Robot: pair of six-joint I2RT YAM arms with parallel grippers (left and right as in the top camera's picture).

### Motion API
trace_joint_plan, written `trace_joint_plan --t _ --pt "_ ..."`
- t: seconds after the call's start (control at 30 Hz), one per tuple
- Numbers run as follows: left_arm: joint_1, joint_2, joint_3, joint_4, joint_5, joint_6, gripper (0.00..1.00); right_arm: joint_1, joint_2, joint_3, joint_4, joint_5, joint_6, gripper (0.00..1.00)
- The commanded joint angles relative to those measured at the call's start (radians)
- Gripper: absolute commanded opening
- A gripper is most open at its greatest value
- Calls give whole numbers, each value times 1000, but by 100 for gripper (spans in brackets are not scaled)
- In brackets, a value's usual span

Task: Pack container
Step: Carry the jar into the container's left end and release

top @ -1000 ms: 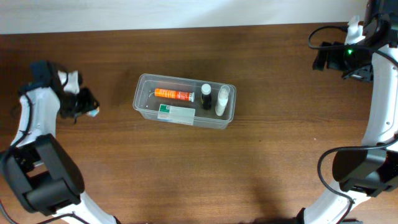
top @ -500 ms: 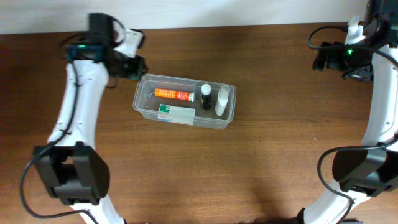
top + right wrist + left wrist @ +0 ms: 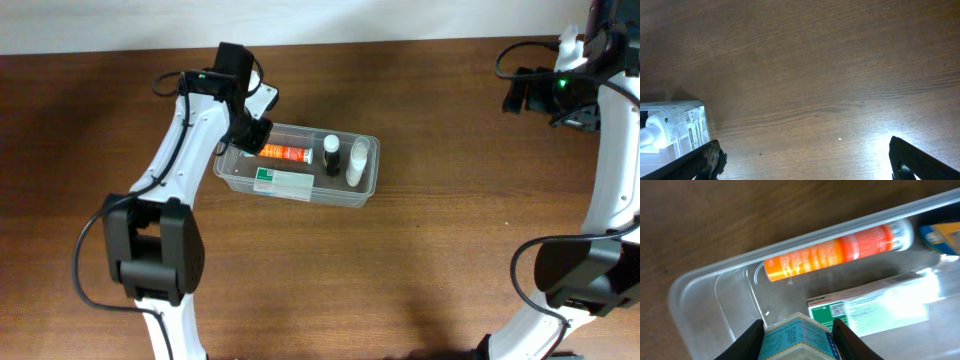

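The clear plastic container (image 3: 236, 171) sits mid-table and shows in the left wrist view (image 3: 715, 272). In it lie an orange tube (image 3: 280, 152), a white-and-green carton (image 3: 283, 182), a black bottle (image 3: 331, 155) and a white bottle (image 3: 357, 162). My left gripper (image 3: 251, 133) hovers over the container's left end, shut on a small round bottle with a blue-and-white label (image 3: 797, 339). Below it I see the orange tube (image 3: 835, 255) and the carton (image 3: 870, 310). My right gripper (image 3: 516, 95) is wide open and empty at the far right back, over bare wood (image 3: 805, 165).
The clear container's end, with a white bottle in it, shows at the left edge of the right wrist view. A blue-and-yellow label (image 3: 942, 232) shows at the container's far end. The table's back edge runs along the top of the overhead view.
My left arm swung from the table's far left, across the back, to above the container's left end, with the small bottle in its jaws. The right arm has not moved.
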Motion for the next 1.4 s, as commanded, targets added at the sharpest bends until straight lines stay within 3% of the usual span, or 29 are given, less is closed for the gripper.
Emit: trace_joint_plan --t 0.0,0.7,0.9,1.37 --pt "14 53 16 -14 -25 -14 34 -3 -7 15 0 9 5 98" --pt "14 96 0 -23 -40 -14 36 -3 -7 15 0 9 5 99" --pt "14 96 0 -27 -41 -14 50 -3 -7 15 0 9 5 98" --pt "14 95 3 -26 -58 -14 52 -3 -7 15 0 9 5 98"
